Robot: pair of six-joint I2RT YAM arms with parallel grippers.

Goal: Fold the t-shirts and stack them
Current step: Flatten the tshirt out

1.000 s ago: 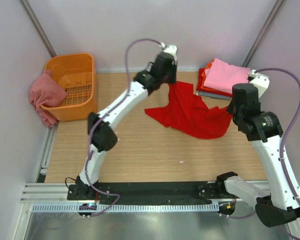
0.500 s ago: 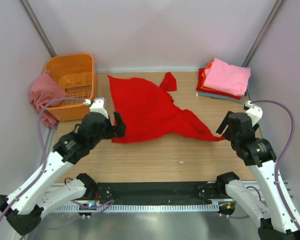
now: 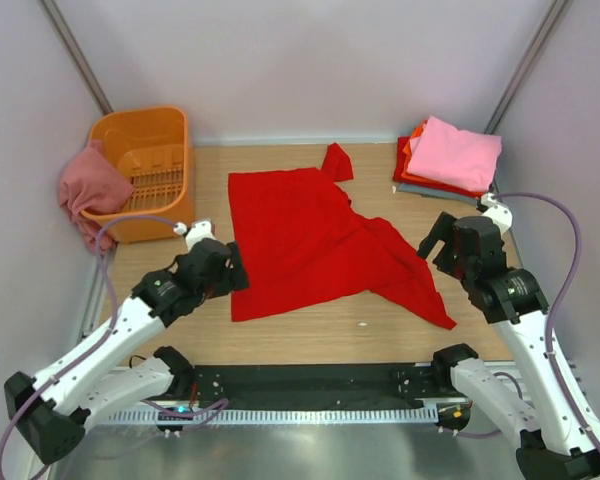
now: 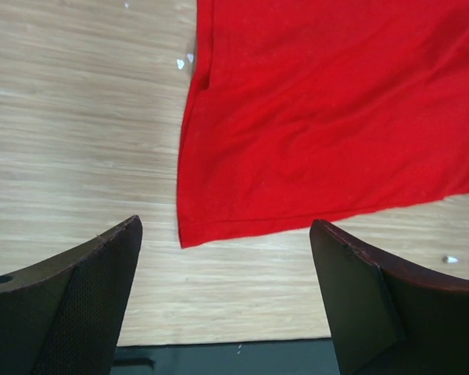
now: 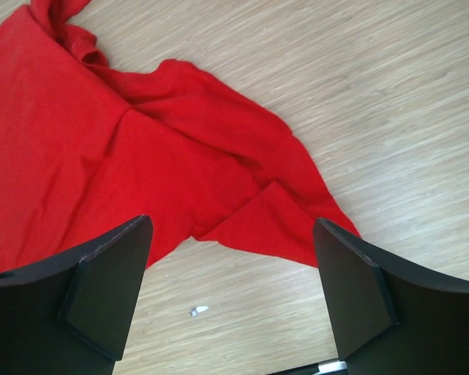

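We see red t-shirt (image 3: 300, 240) spread out, ready for folding; L gripper (image 4: 225, 226) & R gripper (image 5: 233, 225) hover, jaws apart, empty.

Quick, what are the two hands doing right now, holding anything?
Left hand: open, holding nothing, above a corner of the red shirt.
Right hand: open, holding nothing.
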